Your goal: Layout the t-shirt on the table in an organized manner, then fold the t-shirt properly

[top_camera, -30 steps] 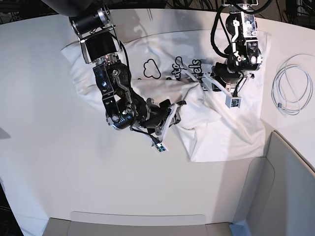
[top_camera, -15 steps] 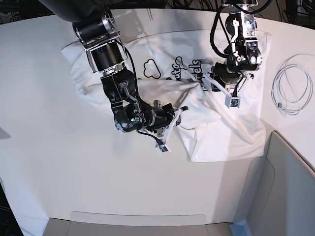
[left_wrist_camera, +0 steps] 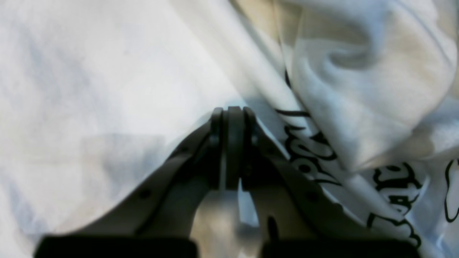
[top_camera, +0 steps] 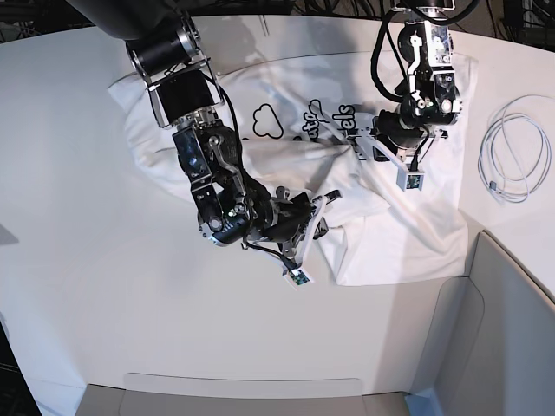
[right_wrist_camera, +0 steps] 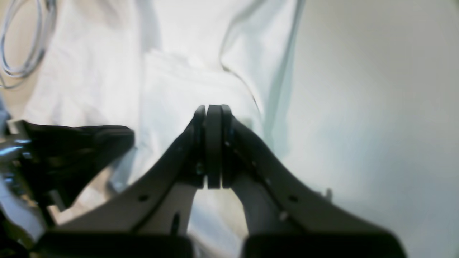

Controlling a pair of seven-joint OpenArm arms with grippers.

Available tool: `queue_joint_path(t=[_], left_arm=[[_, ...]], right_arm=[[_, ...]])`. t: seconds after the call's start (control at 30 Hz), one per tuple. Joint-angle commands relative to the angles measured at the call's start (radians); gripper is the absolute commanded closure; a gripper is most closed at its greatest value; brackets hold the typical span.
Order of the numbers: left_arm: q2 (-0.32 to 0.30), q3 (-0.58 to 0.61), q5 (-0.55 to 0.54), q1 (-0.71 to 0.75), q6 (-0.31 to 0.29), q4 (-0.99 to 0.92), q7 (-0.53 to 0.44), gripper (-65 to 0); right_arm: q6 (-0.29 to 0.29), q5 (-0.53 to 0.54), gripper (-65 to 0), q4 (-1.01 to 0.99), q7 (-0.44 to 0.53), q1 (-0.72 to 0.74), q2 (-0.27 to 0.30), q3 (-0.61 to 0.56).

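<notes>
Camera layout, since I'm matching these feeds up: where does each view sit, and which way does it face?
Base: overhead, looking down on the table, both arms and the t-shirt.
Left wrist: on the left arm, looking along the shut left gripper at printed fabric.
Right wrist: on the right arm, looking along the shut right gripper at the shirt's edge.
Shared: base and right wrist both show the coiled cable.

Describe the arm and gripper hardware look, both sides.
Both arms are black, segmented, with exposed black cable loops. The left gripper and right gripper share the same look: black tapered fingers with dark rubbery pads and small screw holes. Each wrist carries a small white camera module.
</notes>
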Motion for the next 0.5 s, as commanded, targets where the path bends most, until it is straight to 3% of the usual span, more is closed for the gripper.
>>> queue_joint_path(t=[0.0,0.1,0.23,0.37,0.47], left_arm=[[-0.006,-0.001,-0.003,-0.01,-0.003,0.018,-0.007,-3.4],[-0.006,-0.001,-0.003,-0.01,-0.003,0.018,-0.007,-3.4],[-0.006,-0.004,-0.003,-0.01,-0.003,0.018,-0.007,-3.4],[-0.006,-0.002,-0.003,-0.01,-0.003,0.018,-0.007,-3.4],[-0.006,-0.001,-0.003,-0.01,-0.003,0.018,-0.007,-3.4]], right_arm=[[0.003,0.017,0.0,0.061,0.023,0.023,-0.005,0.003],[-0.034,0.023,0.0,0.097,0.022,0.018,0.03,-0.004],[-0.09,0.02,0.0,0.031,0.022,-0.005,0.029,-0.008],[-0.094,0.025,-14.4,-0.012,0.022,-0.021,0.033,-0.008],[-0.094,0.022,-20.9,-0.038,0.022,-0.023,0.033,-0.008]])
